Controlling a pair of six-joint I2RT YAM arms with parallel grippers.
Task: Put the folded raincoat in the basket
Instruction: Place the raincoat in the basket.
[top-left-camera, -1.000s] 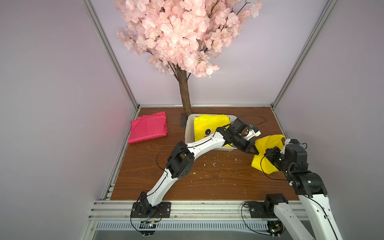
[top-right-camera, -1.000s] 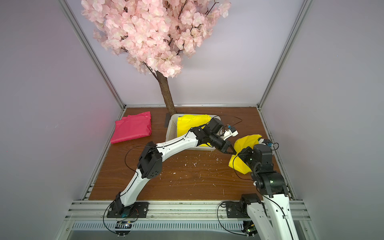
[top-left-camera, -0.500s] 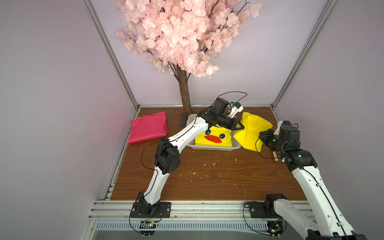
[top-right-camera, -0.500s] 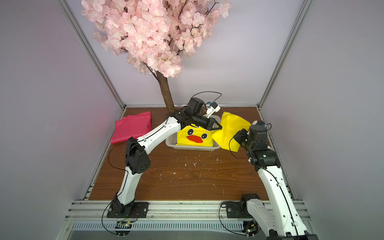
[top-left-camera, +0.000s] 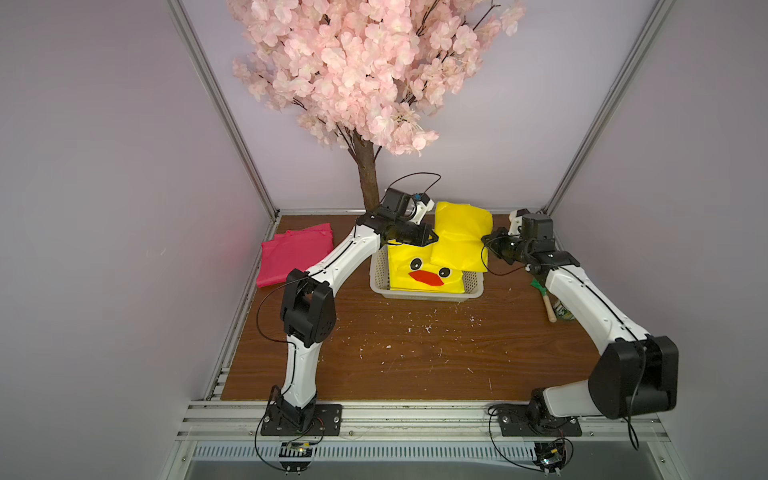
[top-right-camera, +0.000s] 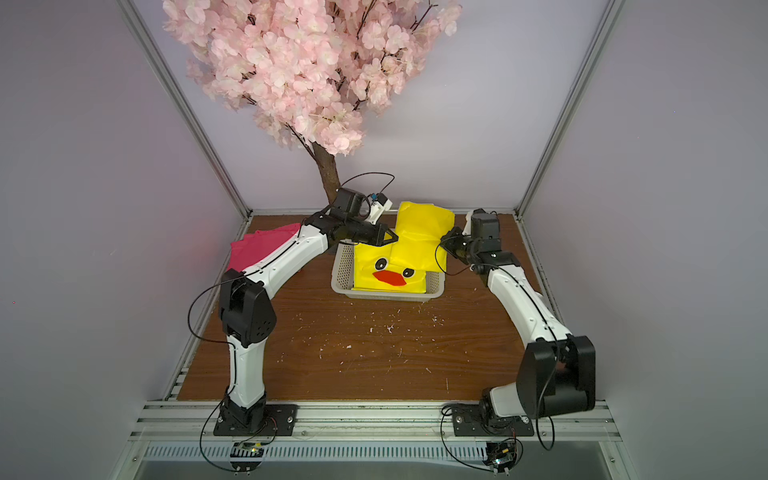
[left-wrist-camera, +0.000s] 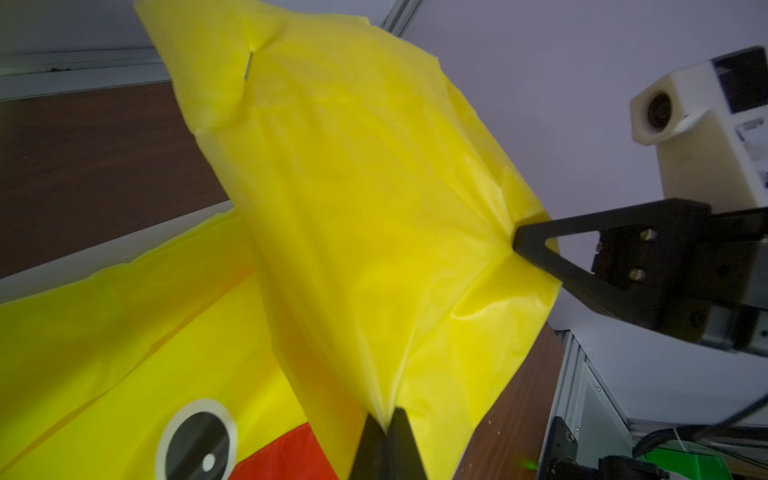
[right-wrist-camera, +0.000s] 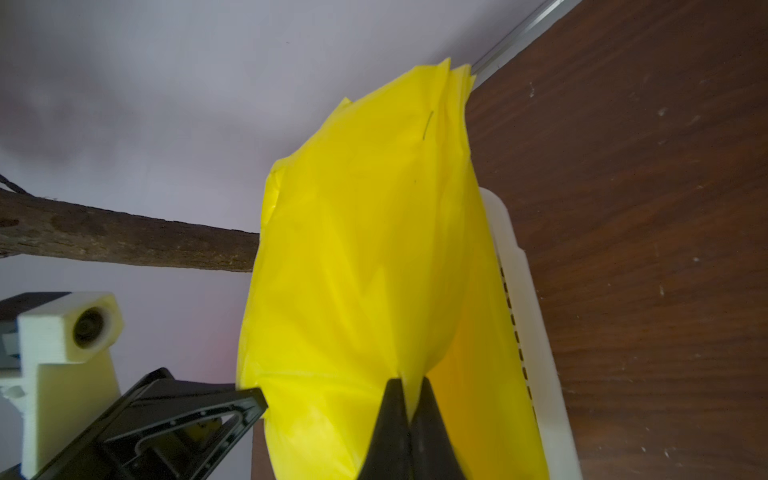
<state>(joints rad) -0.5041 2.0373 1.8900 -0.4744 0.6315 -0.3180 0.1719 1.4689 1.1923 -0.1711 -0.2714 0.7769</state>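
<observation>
A folded yellow raincoat (top-left-camera: 461, 237) (top-right-camera: 419, 235) hangs tilted over the back right part of the white perforated basket (top-left-camera: 428, 296) (top-right-camera: 386, 294). My left gripper (top-left-camera: 434, 239) (top-right-camera: 395, 239) (left-wrist-camera: 388, 419) is shut on its left edge. My right gripper (top-left-camera: 485, 240) (top-right-camera: 444, 242) (right-wrist-camera: 409, 384) is shut on its right edge. Below it in the basket lies a yellow raincoat with a duck face (top-left-camera: 424, 274) (top-right-camera: 388, 274). The basket's rim (right-wrist-camera: 528, 316) shows beside the held sheet in the right wrist view.
A folded pink raincoat (top-left-camera: 295, 257) (top-right-camera: 262, 249) lies at the back left. The blossom tree's trunk (top-left-camera: 368, 178) (top-right-camera: 328, 174) stands just behind the basket's left corner. A wooden-handled tool (top-left-camera: 549, 307) lies under my right arm. White crumbs dot the brown table (top-left-camera: 415, 353).
Both grippers have carried the yellow raincoat from the table's right front back and up over the basket. The duck-faced raincoat in the basket has stayed in place.
</observation>
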